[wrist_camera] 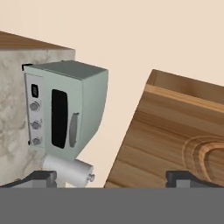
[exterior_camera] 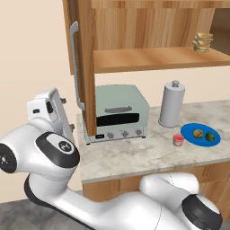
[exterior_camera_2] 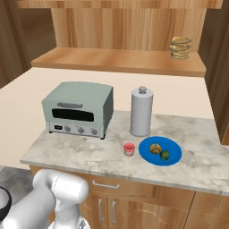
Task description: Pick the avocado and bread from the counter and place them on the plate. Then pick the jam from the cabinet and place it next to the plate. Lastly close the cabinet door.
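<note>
End effector (wrist_camera: 111, 178) gapes wide (holding nothing) beside the cabinet (exterior_camera: 85, 67) door.

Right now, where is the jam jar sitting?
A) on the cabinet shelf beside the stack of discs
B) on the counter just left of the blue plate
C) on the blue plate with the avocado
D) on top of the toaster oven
B: the jam stands on the counter beside the plate, which carries the bread and avocado.

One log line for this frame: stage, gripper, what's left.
stage: green avocado, tan bread on blue plate; red jam jar beside | gripper: open, empty | left: wooden cabinet door open
</note>
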Tool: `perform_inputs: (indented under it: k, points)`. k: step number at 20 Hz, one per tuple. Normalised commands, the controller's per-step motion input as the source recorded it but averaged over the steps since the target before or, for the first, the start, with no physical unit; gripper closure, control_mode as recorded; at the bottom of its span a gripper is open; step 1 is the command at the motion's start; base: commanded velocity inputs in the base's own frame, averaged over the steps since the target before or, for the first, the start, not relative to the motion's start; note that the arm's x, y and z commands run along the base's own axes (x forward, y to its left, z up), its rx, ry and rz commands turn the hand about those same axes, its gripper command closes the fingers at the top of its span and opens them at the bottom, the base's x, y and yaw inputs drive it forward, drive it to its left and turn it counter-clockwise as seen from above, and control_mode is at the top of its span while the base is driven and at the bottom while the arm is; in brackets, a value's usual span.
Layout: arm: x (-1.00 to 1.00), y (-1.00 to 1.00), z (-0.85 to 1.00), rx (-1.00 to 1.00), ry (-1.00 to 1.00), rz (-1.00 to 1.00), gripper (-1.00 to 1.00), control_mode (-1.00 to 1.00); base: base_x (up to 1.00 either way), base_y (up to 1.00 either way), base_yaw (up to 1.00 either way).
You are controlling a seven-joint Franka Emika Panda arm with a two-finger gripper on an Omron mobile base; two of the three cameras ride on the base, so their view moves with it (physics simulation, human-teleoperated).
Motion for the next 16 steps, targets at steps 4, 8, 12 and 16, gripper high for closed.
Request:
perform_inputs:
  k: [4,8,12,16]
  points:
    - [-0.09,-0.35,0.15,0.00,0.00,0.00,-1.00,-1.00,0.00,0.00,0.00]
    - [-0.15,-0.35,0.15,0.00,0.00,0.00,-1.00,-1.00,0.00,0.00,0.00]
    - [-0.19,-0.34,0.16,0.00,0.00,0.00,-1.00,-1.00,0.00,0.00,0.00]
    - [-0.17,-0.33,0.19,0.00,0.00,0.00,-1.00,-1.00,0.00,0.00,0.00]
